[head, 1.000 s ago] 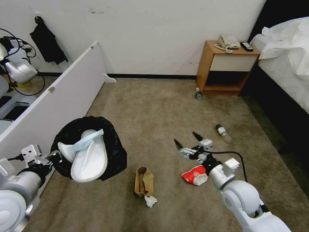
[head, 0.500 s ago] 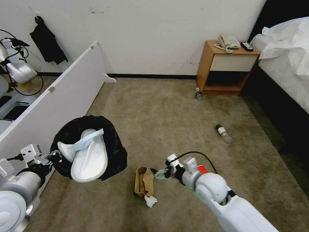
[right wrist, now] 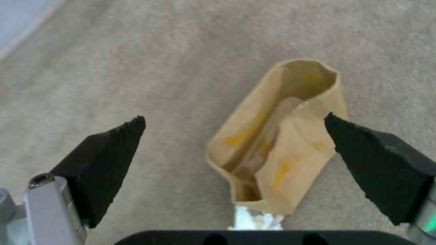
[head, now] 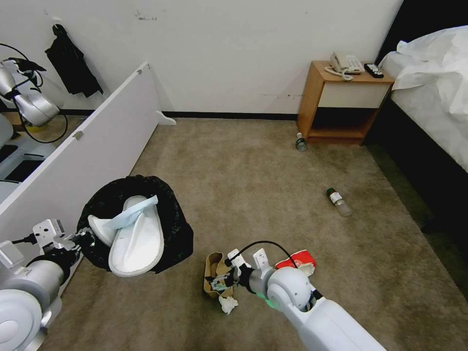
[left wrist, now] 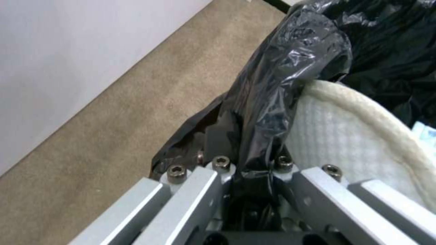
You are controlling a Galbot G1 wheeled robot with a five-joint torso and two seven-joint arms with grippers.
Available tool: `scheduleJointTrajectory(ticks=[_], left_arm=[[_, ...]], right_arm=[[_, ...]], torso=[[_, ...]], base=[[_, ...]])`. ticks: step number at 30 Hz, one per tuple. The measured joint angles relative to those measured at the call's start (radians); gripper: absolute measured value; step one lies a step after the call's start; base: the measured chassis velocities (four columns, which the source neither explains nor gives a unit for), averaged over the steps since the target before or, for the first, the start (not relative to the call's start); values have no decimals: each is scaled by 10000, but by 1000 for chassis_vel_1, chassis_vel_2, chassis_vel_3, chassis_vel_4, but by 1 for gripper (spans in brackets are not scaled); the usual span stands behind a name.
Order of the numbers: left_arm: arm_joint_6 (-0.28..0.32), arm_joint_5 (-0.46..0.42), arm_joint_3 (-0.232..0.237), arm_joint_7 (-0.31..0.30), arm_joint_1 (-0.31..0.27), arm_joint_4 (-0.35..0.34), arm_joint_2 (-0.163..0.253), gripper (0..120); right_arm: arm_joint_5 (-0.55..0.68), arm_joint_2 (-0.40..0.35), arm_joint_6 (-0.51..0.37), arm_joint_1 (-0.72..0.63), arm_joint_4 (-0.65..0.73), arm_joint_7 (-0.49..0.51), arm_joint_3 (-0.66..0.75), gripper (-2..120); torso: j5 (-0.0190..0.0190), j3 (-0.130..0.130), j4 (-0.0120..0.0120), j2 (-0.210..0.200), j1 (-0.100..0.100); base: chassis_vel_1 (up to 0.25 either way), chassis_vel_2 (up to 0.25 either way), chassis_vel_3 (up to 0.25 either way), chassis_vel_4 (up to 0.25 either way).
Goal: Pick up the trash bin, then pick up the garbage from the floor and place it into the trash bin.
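The trash bin (head: 168, 214), draped in a crinkly black bag (left wrist: 291, 68), hangs at the left with my left gripper (head: 84, 238) shut on its rim (left wrist: 247, 170). Two white slippers (head: 136, 239) lie in it, one close by the gripper (left wrist: 359, 136). My right gripper (head: 215, 282) hovers low over the brown paper bag (head: 214, 265) on the beige carpet floor (head: 253, 185). It is open (right wrist: 234, 117), its black pads (right wrist: 104, 160) on either side of the bag (right wrist: 277, 143). White crumpled paper (head: 227, 304) touches the bag's near end (right wrist: 254, 217).
A red-white wrapper (head: 297, 260) lies just right of my right arm. Two clear bottles rest farther off, one mid-carpet (head: 339, 201) and one by the wooden nightstand (head: 341, 102). A white board (head: 87, 151) leans along the left; a bed (head: 434, 97) borders the right.
My right arm has swung left from above the red-white wrapper to over the brown paper bag, still open. The left gripper and the bin have stayed put.
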Motion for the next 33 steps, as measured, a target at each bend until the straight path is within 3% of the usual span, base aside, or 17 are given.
scheduleJointTrajectory(ticks=[16,33], left_arm=[[1,5,115,40,-71,122,25,1],[0,113,175,89,-55,116,-16,1]], right_arm=[[-545,-338,47,-765,-832,375,395,100],[-831,360,70,-634,-1951,400,44,100]], torso=[[1,0,-3,0,0],[1,1,-2,0,0]], base=[[0,0,0,0],[0,0,0,0]])
